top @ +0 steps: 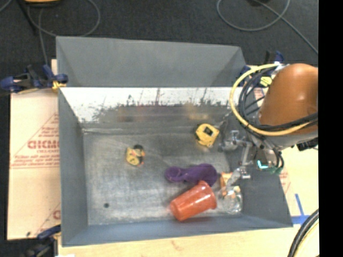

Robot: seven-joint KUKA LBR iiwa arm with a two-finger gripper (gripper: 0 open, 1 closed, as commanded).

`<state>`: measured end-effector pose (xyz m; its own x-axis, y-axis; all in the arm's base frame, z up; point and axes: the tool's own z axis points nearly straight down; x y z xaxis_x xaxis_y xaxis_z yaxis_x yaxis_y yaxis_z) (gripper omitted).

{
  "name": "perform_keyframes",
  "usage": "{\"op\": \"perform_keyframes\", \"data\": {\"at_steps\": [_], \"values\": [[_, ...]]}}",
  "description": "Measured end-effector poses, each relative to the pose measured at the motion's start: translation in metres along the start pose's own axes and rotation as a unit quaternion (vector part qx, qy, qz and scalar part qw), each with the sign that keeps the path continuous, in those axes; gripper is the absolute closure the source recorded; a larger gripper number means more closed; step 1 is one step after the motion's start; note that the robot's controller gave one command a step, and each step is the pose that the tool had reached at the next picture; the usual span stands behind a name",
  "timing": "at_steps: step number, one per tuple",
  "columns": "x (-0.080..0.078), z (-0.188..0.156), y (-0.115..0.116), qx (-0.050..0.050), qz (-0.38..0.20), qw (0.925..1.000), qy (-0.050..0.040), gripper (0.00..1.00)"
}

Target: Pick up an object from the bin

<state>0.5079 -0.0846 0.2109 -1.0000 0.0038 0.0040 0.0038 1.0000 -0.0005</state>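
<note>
End effector [231, 189] low at bin's right, grip unclear | orange cup [193, 201] just beside | purple object [190, 174] near

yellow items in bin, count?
2: a yellow block at back right beside the arm, a smaller yellow piece left of centre. The arm may hide others.

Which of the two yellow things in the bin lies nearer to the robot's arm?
The larger yellow one by the back wall, beside the arm; the smaller yellow one lies far off to the left.
</note>
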Motion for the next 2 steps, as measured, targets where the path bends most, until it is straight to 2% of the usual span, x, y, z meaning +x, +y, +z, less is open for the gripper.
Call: {"op": "perform_keyframes", "data": {"at_steps": [1, 2], "values": [[-0.002, -0.004, 0.0, 0.0, -0.001, 1.0, -0.0039, 0.0], [0.003, 0.099, 0.037, 0.0, -0.05, 0.9987, -0.0101, 1.0]]}}
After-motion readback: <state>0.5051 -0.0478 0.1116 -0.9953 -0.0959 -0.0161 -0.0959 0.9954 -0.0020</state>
